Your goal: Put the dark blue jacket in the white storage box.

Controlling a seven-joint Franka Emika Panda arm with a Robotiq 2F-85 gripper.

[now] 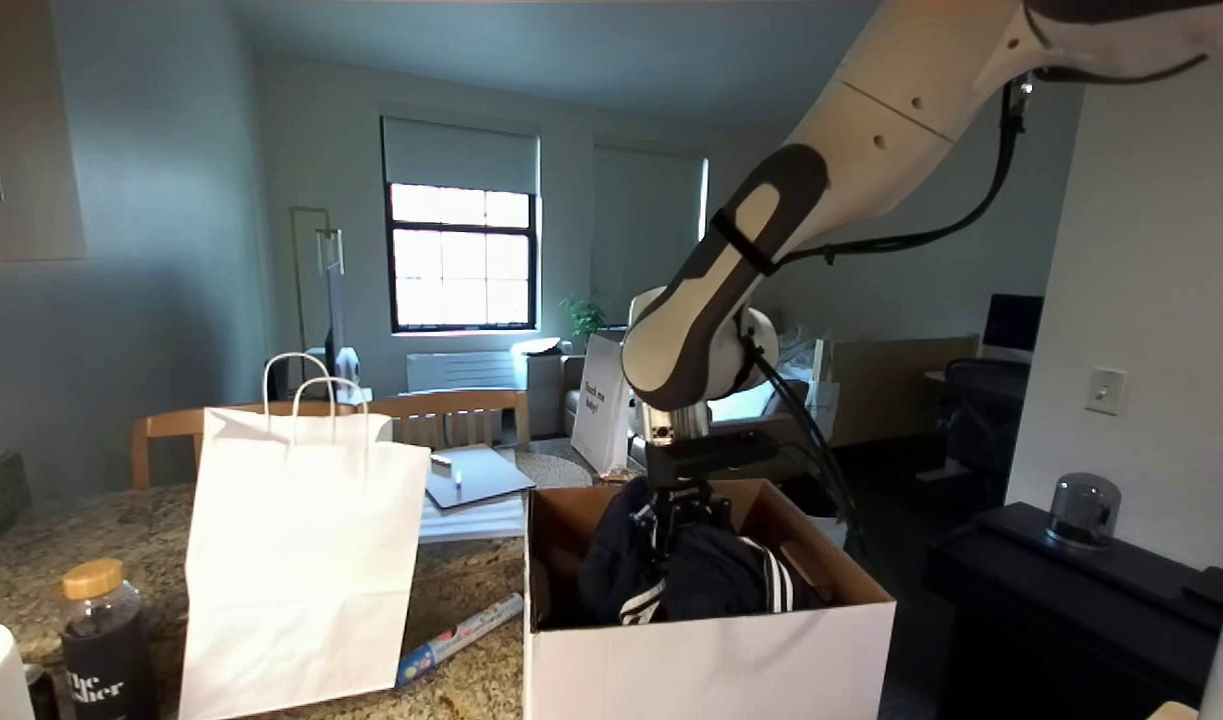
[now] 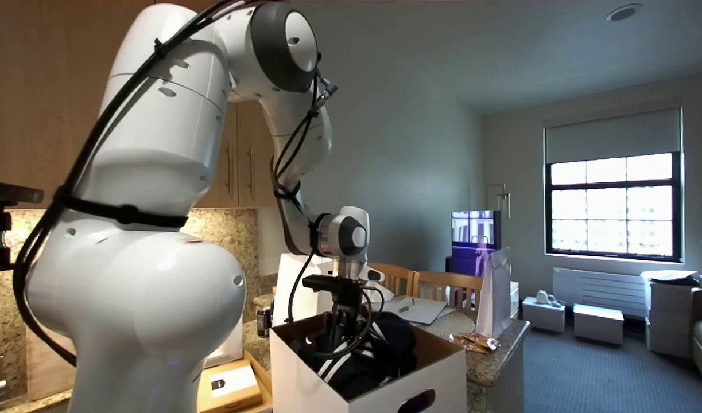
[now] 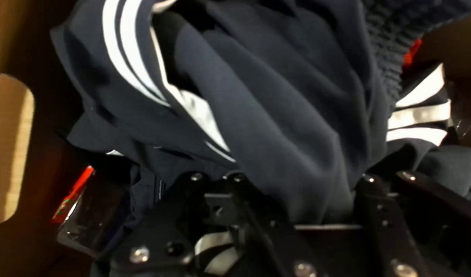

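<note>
At five o'clock in an exterior view sits the white storage box (image 1: 709, 668), upright, and yep, the dark blue jacket (image 1: 731, 578) is inside it, all heaped up with white stripes facing the camera. The robot arm (image 1: 871, 130) reaches in from two o'clock with its gripper (image 1: 685, 522) pointing straight down, fingers sunk into the folds. Whether it's actually pinching any cloth, I honestly can't tell: the wrist view has fabric bunched between the two sides, but the tips are buried.

Same wrist view: a pair of white stripes at ten o'clock, a ribbed stretch of jacket at two, more white bars at three, and the box's handle hole (image 3: 8, 150) way over at nine. Some dark shiny thing with a red edge (image 3: 94, 215) shows at eight, can't make out what.

Taking the box as the clock's centre in an exterior view, a white paper bag (image 1: 306, 560) stands at nine on the granite counter (image 1: 471, 690), with a printed tube (image 1: 461, 640) lying between the two. Past the bag, also nine, is a tan-lidded bottle (image 1: 104, 650). Flat grey slab (image 1: 479, 477) at ten.
</note>
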